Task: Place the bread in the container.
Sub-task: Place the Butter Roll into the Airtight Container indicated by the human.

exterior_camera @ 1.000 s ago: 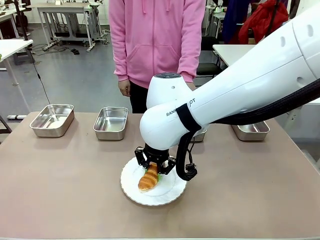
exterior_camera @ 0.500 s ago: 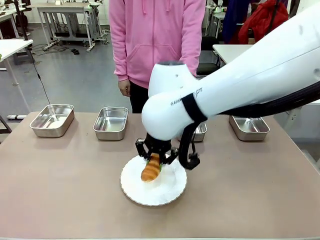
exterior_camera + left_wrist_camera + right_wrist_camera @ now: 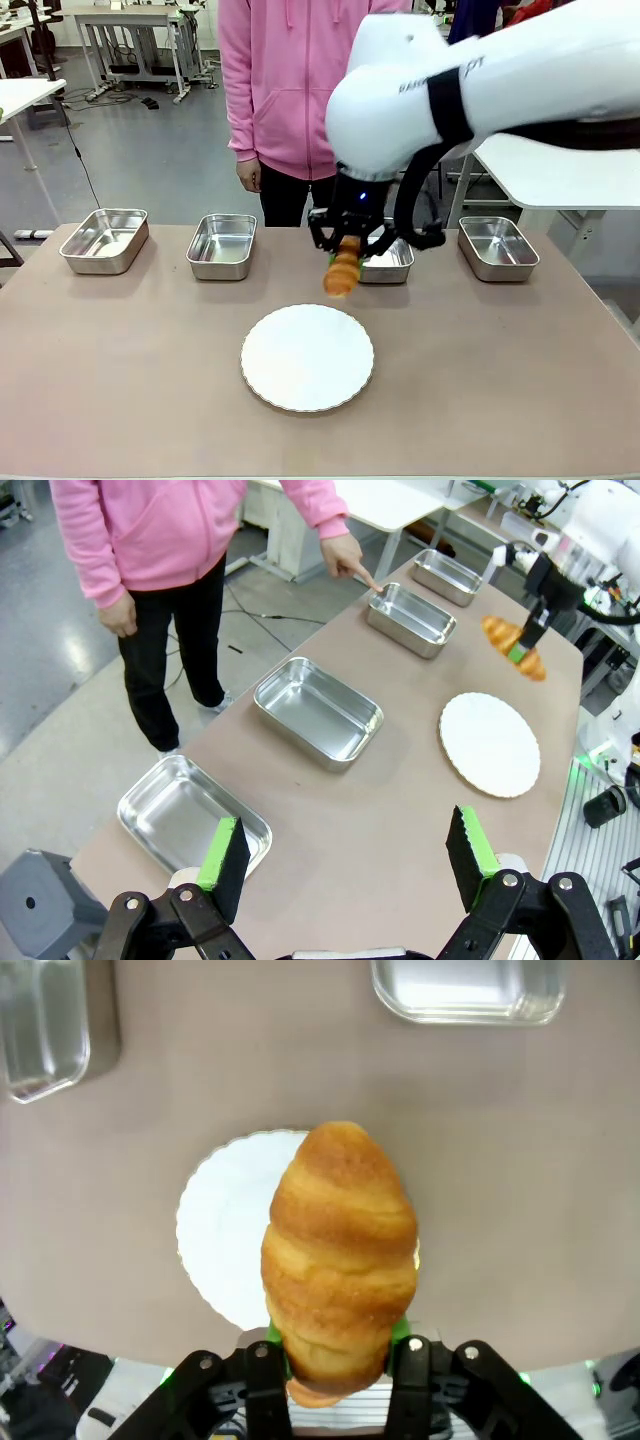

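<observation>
A: White plate (image 3: 307, 358) sits nearest us on the table (image 3: 120, 380), nothing on it.

B: Bread (image 3: 344, 270)?

A: Off the plate, in the air. We see the right claw (image 3: 347, 252) clenched on its upper end, so it hangs pointing down, past the plate's far edge and just in front of the third steel container (image 3: 392, 265) from our left. In the right wrist view the bread (image 3: 338, 1260) is pinched between the green pads, with the plate (image 3: 215, 1250) below it.

B: Left claw?

A: Left claw (image 3: 345, 865) is released, jaws wide apart, nothing between them. It hovers over the left end of the table, near the leftmost tray (image 3: 190, 815).

B: Far side?

A: Four steel trays in a row along the far edge: first tray (image 3: 105, 240), second tray (image 3: 222, 246), the third partly behind the arm, fourth tray (image 3: 498, 248). Behind them stands a person in a pink hoodie (image 3: 300, 80). From the left wrist view we see the person's hand (image 3: 348, 558) pointing a finger at the rim of the third container (image 3: 410, 620).
</observation>
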Robot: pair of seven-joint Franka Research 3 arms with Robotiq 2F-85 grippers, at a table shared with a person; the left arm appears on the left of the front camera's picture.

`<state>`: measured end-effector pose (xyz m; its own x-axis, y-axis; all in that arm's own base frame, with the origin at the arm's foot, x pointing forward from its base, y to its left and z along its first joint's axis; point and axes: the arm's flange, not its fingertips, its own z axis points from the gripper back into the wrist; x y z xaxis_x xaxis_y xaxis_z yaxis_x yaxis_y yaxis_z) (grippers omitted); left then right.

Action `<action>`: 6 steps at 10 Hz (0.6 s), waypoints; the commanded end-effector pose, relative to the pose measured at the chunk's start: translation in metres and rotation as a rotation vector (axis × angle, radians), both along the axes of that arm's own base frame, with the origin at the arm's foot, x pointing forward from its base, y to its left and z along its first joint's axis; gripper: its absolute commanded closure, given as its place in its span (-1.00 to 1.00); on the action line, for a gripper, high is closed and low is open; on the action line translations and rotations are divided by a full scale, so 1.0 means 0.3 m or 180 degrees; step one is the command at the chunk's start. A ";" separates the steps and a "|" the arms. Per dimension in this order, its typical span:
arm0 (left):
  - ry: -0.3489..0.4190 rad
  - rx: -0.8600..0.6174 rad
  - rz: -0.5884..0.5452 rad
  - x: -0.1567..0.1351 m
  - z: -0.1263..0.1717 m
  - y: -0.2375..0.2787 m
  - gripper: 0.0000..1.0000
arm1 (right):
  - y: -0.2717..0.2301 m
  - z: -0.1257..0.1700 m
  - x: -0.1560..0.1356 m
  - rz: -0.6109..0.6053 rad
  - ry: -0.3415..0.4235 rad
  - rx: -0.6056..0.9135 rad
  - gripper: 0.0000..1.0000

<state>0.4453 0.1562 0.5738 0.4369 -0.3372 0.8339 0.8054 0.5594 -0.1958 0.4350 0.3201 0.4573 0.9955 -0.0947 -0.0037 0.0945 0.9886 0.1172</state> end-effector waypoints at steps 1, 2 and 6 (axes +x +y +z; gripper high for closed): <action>-0.0027 -0.0001 -0.0027 -0.007 0.004 0.000 -1.00 | -0.066 0.017 0.101 0.0340 0.0006 0.0037 0.18; -0.0027 -0.0001 -0.0027 -0.007 0.004 0.000 -1.00 | -0.105 0.027 0.152 0.0462 -0.0010 0.0001 0.18; -0.0027 -0.0001 -0.0027 -0.007 0.004 0.000 -1.00 | -0.223 0.001 0.410 0.0741 -0.0101 0.0003 0.18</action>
<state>0.4454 0.1562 0.5737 0.4370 -0.3373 0.8338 0.8055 0.5593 -0.1959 0.5344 0.2529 0.4602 0.9945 0.1005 0.0297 -0.1036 0.9854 0.1351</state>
